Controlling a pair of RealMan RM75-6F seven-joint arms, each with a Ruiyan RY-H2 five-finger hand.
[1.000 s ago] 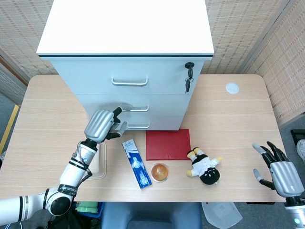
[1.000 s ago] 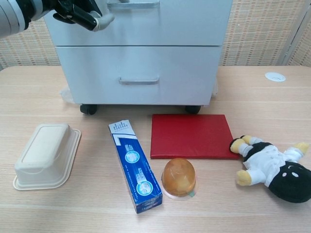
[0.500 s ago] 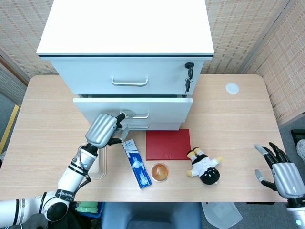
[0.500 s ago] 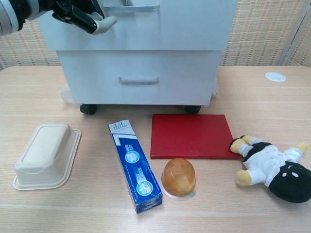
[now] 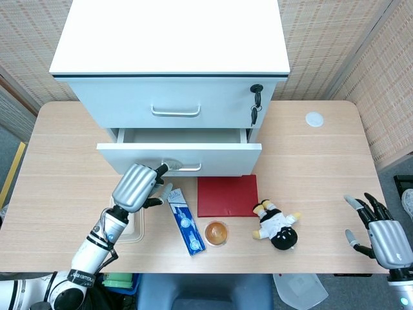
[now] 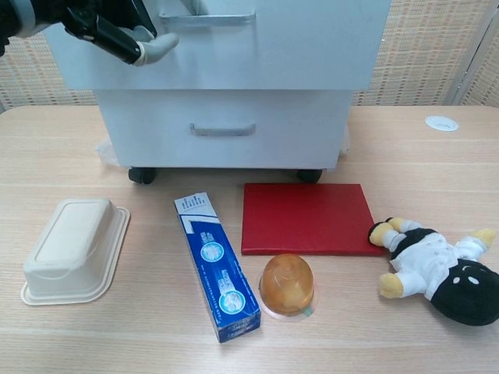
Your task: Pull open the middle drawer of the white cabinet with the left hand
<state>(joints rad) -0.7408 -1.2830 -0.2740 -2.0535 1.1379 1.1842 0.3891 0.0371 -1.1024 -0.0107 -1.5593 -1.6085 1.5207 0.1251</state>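
Since the earlier frame, the middle drawer (image 5: 179, 157) of the white cabinet (image 5: 171, 39) has slid further out toward me, so its hollow inside now shows from above. From my remote seat, I see my left hand (image 5: 137, 186) at the drawer front, fingers curled at the left end of the metal handle (image 5: 181, 166); whether they fully grip it I cannot tell. My right hand (image 5: 381, 234) hangs well apart at the table's (image 5: 322, 161) far right edge, fingers spread, holding nothing. On the table in front of the cabinet lie a beige tray (image 6: 74, 248), a blue toothpaste box (image 6: 216, 266), a red book (image 6: 307, 218), an orange jelly cup (image 6: 288, 284) and a plush doll (image 6: 437, 267).
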